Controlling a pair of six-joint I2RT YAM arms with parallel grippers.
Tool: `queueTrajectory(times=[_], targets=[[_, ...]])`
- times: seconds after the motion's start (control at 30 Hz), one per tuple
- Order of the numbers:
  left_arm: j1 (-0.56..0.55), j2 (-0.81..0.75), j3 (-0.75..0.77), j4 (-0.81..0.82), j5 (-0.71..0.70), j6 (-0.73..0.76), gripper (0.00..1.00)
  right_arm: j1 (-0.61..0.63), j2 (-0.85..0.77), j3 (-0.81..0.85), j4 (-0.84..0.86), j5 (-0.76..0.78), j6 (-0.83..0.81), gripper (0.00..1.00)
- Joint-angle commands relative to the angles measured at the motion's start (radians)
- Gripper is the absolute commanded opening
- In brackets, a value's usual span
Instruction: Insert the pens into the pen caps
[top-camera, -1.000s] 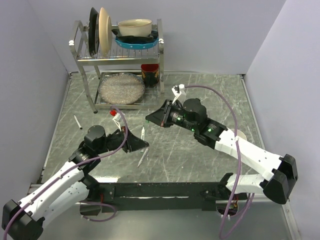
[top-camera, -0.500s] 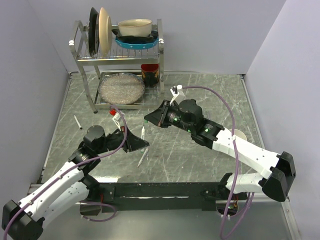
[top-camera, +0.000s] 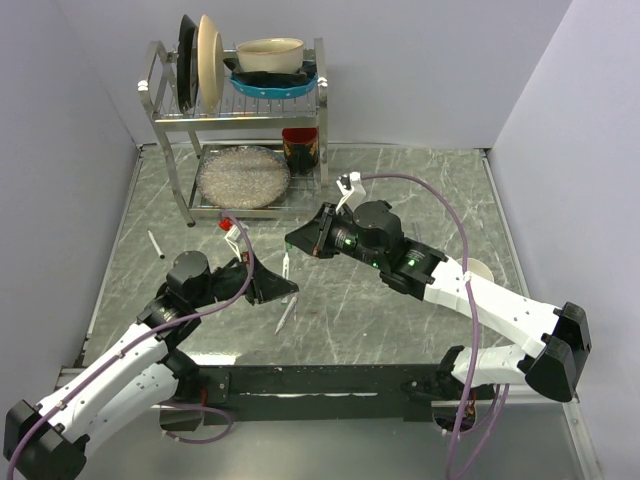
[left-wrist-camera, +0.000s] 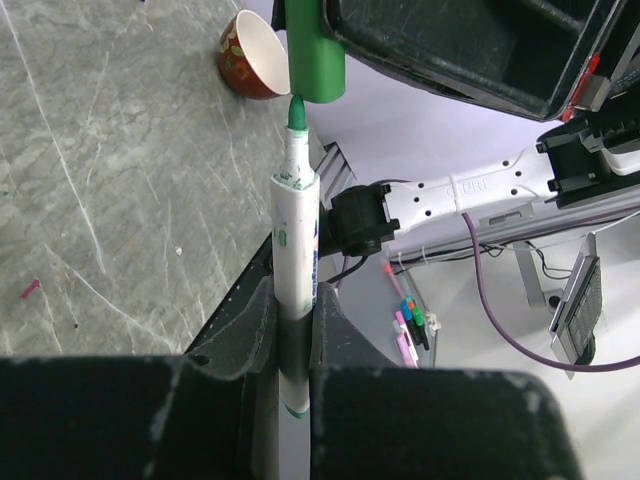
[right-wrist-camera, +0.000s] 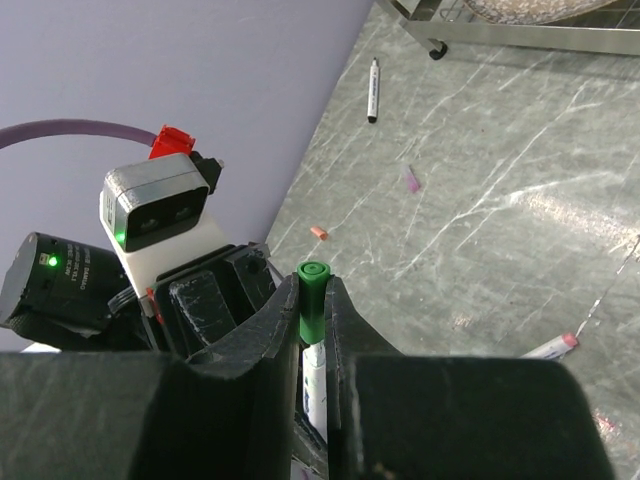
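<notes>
Clamped on the short green tube cap, the right end effector has edged toward the left end effector, which pinches the white-barrelled green-tipped pen. The pen tip now sits at the cap's mouth, apparently ready for insertion.

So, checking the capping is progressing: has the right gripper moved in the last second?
Yes. Judged against the rack, the right gripper with the cap has edged left, toward the pen in the left gripper.
</notes>
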Motion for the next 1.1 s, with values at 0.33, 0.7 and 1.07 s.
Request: queueTrajectory(times=[0.33,0.7,1.07], targets=[[0.002,-0.021,0.007,0.049,0.007,-0.004,0.01,0.033,-0.016,0.033,-0.007,0.058,-0.016,0.0],[0.002,-0.023,0.004,0.05,0.01,-0.004,0.01,0.033,0.015,0.11,-0.05,0.086,-0.033,0.0],[0.002,-0.029,-0.003,0.056,0.008,-0.009,0.01,0.033,0.012,0.067,-0.024,0.075,-0.019,0.0]])
